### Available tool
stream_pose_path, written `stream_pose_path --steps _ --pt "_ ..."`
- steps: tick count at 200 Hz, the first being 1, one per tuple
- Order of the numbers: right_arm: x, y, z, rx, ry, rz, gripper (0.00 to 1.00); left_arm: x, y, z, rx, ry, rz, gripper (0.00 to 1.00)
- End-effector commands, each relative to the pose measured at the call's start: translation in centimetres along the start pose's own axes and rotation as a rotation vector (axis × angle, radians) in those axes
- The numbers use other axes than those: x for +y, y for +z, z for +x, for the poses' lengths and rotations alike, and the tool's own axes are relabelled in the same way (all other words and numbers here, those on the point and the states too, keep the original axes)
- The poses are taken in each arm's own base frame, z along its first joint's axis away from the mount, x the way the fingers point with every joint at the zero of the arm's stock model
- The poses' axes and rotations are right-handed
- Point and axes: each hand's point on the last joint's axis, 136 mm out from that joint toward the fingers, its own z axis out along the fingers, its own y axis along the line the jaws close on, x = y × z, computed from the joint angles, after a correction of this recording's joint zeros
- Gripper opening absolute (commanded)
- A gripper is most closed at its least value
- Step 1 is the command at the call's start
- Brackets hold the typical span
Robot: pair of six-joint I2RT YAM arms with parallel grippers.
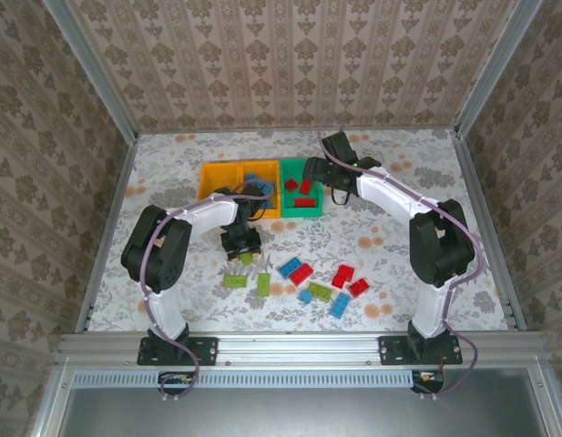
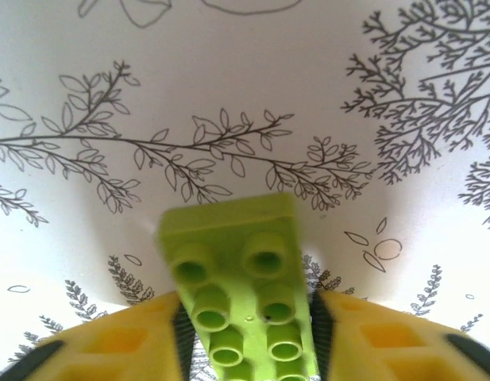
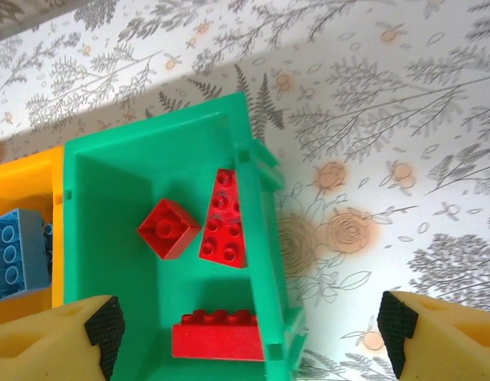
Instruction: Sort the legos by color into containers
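Left orange-yellow bin [image 1: 217, 180] looks bare and sits beyond and slightly left of the left end effector [image 2: 246, 321], which is pinching a lime green brick [image 2: 229, 238] across its narrow width, the brick's long axis running out along the fingers. Left arm is clearly nearer that bin. Can't tell if the brick is off the bench [image 2: 229, 95]; its near end is cut off at the frame edge. Right end effector [image 3: 248, 333] is spread wide above the green bin [image 3: 109, 198], three red bricks [image 3: 222, 230] inside. Loose bricks [image 1: 303, 278] lie between the arms.
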Motion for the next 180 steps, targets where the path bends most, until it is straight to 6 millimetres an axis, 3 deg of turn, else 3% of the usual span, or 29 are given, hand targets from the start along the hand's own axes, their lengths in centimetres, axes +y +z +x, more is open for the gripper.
stream_pose_path --steps 1,55,97,126,138,154,180 --pt "-0.2 -2.2 -1.0 -0.045 -0.042 -0.001 0.86 1.1 2.6 0.1 0.024 -0.002 -0.073 0.34" --pt "-1.9 -3.0 1.0 -0.008 -0.044 0.029 0.87 2.3 1.1 -1.7 -0.043 0.016 -0.064 0.23" --pt "-2.3 -3.7 3.9 0.036 -0.104 0.037 0.86 3.0 -4.4 -4.5 -0.179 0.060 -0.047 0.23" --pt "-0.9 -4.6 6.7 0.070 -0.179 0.006 0.86 2.6 -9.2 -7.2 -0.302 0.111 -0.018 0.25" --pt "0.1 -5.0 8.0 0.087 -0.210 -0.015 0.86 3.4 -10.9 -9.0 -0.348 0.094 -0.010 0.26" --pt "1.3 -5.6 9.8 0.124 -0.224 -0.030 0.86 3.6 -12.1 -11.0 -0.390 0.105 0.001 0.26" --pt "3.5 -6.8 13.5 0.217 -0.173 -0.036 0.84 4.0 -12.5 -13.8 -0.426 0.117 -0.001 0.26"
